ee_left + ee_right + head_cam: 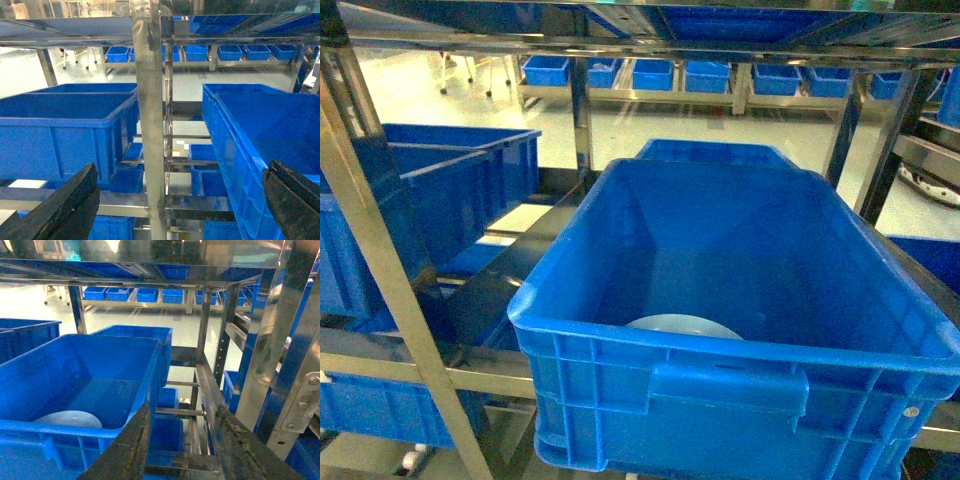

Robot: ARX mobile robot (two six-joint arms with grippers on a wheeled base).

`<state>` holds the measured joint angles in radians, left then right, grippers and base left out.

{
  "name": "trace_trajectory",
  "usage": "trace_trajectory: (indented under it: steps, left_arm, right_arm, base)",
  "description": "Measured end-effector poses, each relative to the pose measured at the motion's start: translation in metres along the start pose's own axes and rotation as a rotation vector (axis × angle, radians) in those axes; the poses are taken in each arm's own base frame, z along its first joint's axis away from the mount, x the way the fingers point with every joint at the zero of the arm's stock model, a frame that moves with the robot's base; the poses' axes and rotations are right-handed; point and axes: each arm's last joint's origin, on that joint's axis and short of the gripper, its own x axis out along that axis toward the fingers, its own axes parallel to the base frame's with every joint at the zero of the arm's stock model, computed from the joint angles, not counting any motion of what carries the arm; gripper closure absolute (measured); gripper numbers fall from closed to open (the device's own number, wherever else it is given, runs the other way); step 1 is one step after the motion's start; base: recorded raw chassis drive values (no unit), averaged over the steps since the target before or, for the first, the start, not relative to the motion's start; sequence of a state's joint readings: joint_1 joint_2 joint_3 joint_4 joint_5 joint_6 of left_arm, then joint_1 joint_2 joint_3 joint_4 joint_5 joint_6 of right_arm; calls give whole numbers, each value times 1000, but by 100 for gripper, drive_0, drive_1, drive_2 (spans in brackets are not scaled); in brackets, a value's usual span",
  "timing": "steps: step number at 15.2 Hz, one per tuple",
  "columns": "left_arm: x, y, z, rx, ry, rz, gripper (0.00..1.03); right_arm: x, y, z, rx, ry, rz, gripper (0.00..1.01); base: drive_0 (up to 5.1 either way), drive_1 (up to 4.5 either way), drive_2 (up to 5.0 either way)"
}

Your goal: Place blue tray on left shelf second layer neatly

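**Pale dish rests deep in ribbed crate on steel rack**

The smooth, pale blue tray (682, 326) lies on the floor of a deep ribbed plastic crate (740, 400) on the stainless shelf (380, 260). The left end effector (182, 205) gapes wide, empty; the right end effector (182, 450) is parted, empty.

pale blue tray (682, 325), deep blue crate (740, 390)

The left gripper (177, 200) has its dark fingers (67, 205) spread wide apart with nothing between them, while the right gripper (182, 447) shows fingers (127, 450) parted, empty.
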<state>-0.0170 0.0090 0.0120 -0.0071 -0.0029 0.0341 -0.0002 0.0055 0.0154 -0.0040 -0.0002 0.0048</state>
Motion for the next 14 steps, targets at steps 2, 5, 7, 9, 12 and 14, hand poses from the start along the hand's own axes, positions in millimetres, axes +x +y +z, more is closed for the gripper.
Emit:
trace_trajectory:
  steps: [2, 5, 7, 9, 12, 14]
  left_arm:
    - [0, 0, 0, 0, 0, 0, 5]
    - [0, 0, 0, 0, 0, 0, 5]
    - [0, 0, 0, 0, 0, 0, 5]
    - [0, 0, 0, 0, 0, 0, 5]
    - [0, 0, 0, 0, 0, 0, 5]
    - [0, 0, 0, 0, 0, 0, 5]
  right_arm:
    - [0, 0, 0, 0, 0, 0, 40]
    - [0, 0, 0, 1, 0, 0, 1]
    - [0, 0, 0, 0, 0, 0, 3]
    - [0, 0, 0, 0, 0, 0, 3]
    - [0, 0, 0, 0, 0, 0, 3]
    - [0, 0, 0, 0, 0, 0, 3]
  base:
    - [0, 0, 0]
    - [0, 0, 0]
    - [0, 0, 0]
    - [0, 0, 0]
    - [0, 0, 0]
    - [0, 0, 0]
